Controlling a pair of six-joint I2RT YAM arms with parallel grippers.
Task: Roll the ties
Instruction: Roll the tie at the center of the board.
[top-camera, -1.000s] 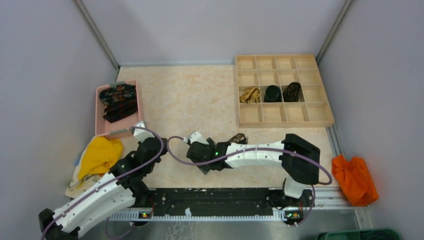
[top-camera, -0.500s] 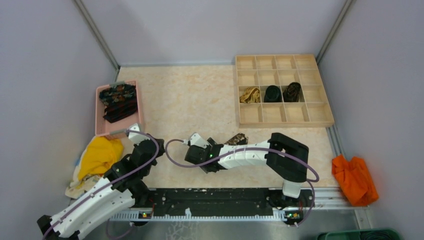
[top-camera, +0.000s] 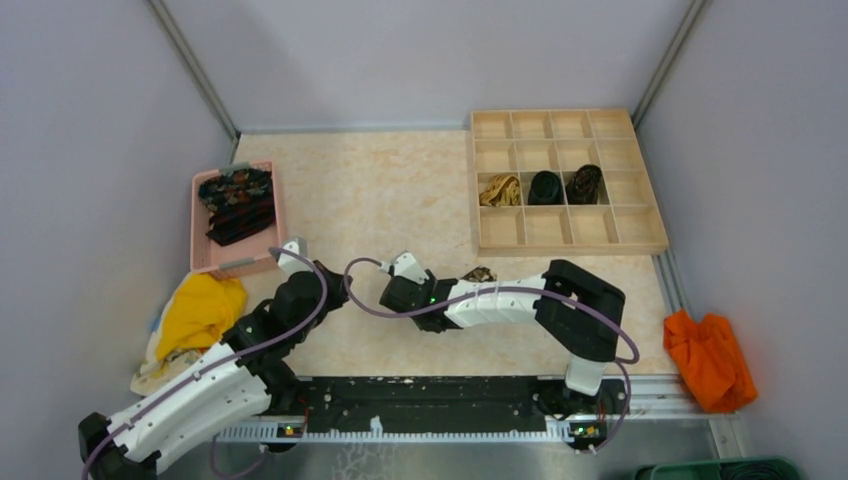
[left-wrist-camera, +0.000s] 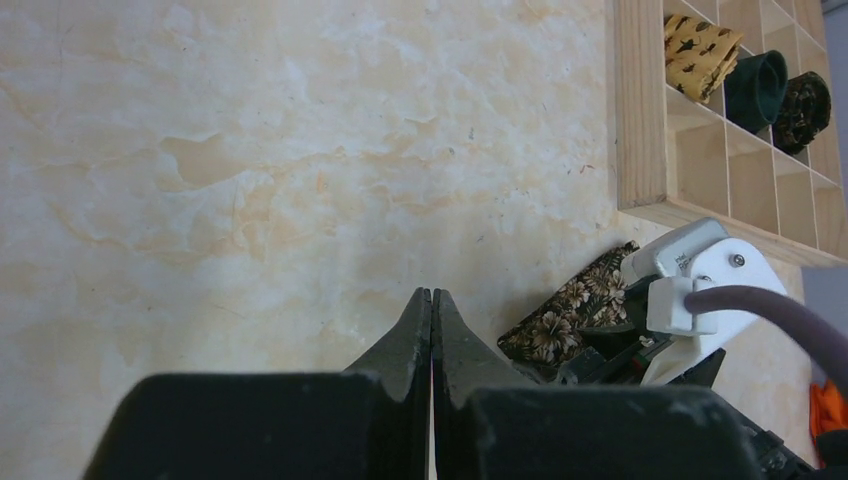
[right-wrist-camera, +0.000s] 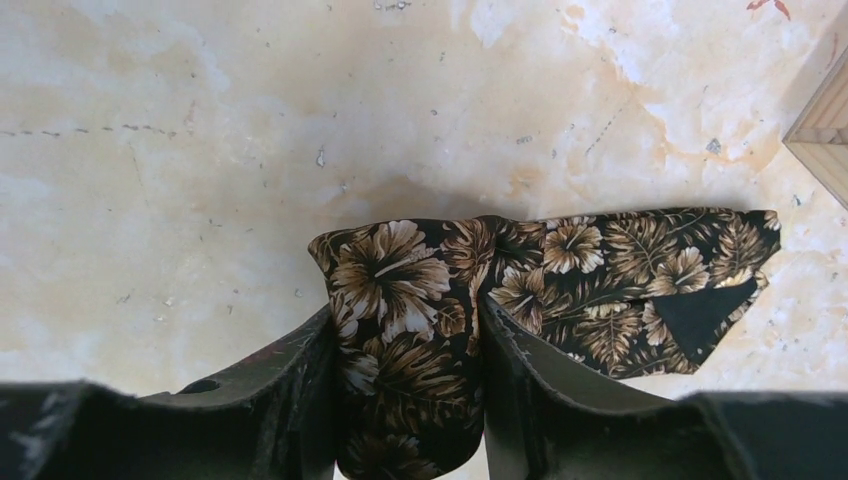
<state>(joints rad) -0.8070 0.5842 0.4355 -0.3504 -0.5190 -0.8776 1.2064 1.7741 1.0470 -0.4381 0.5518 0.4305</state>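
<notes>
Floral tie (right-wrist-camera: 600, 270) is lying flat on the marbled table (top-camera: 380, 190), in its near half, partly under the right arm. Its long axis is running roughly left to right, the pointed tip aiming right toward the near corner of the wooden organizer (top-camera: 570, 243); the right gripper (right-wrist-camera: 405, 315) is standing half closed, its fingers (right-wrist-camera: 300, 380) pressing the tie's bunched left end from both sides; the remaining length is trailing rightward, away from that gripper; the left gripper (left-wrist-camera: 432, 300) is hovering over the table to the left, jaws pressed together, holding nothing.

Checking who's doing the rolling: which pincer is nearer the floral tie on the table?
Right. The right pincer pinches the floral tie at its folded end between its fingers; the left pincer, shut, sits apart on the tie's left.
</notes>
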